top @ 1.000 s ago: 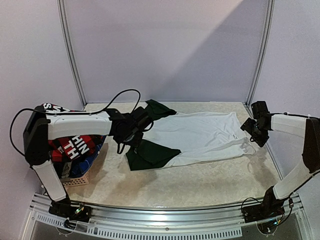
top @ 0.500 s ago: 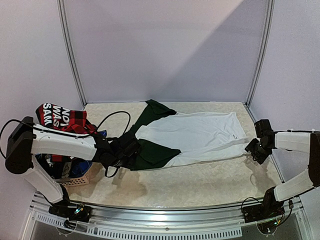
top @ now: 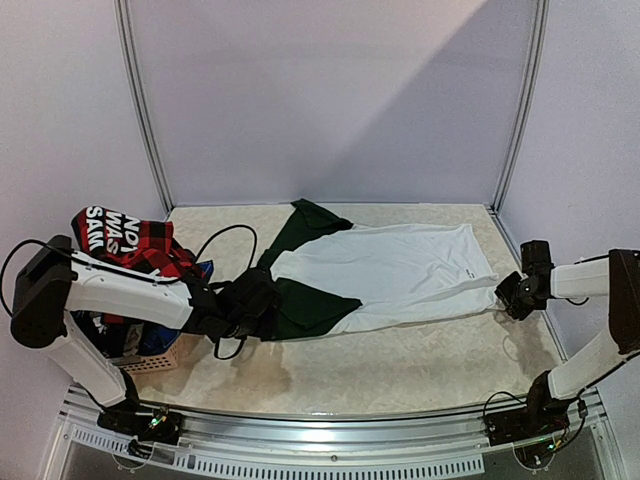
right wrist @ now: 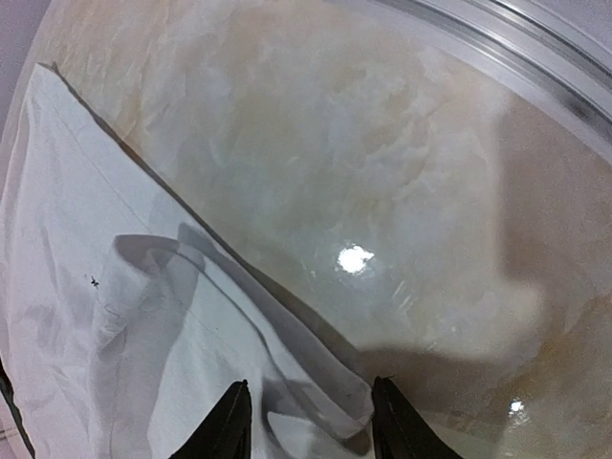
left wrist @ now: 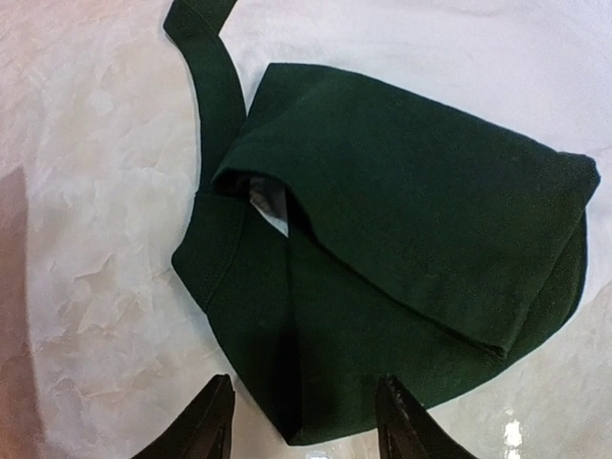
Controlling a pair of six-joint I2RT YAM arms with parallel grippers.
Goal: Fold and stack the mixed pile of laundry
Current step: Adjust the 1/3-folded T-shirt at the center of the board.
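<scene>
A white T-shirt (top: 395, 268) with dark green sleeves lies flat across the middle of the table. My left gripper (top: 268, 312) is low at its near green sleeve (left wrist: 402, 220). In the left wrist view the left gripper (left wrist: 304, 413) is open, and the sleeve's corner lies between the fingers. My right gripper (top: 507, 297) is at the shirt's near right hem corner (right wrist: 354, 406). In the right wrist view the right gripper (right wrist: 308, 404) is open, its fingers on either side of that white corner. The rest of the mixed laundry pile (top: 125, 238), topped by red-black plaid with white lettering, is heaped at the left.
A small pinkish basket (top: 158, 360) under the pile stands at the table's left edge. Metal frame posts (top: 143, 110) and lilac walls close in the back and sides. A metal rail (top: 330, 425) runs along the front edge.
The left arm has come down from the shirt's collar end to the near green sleeve. The right arm has dropped to the hem corner. Both grippers' fingers have narrowed.
</scene>
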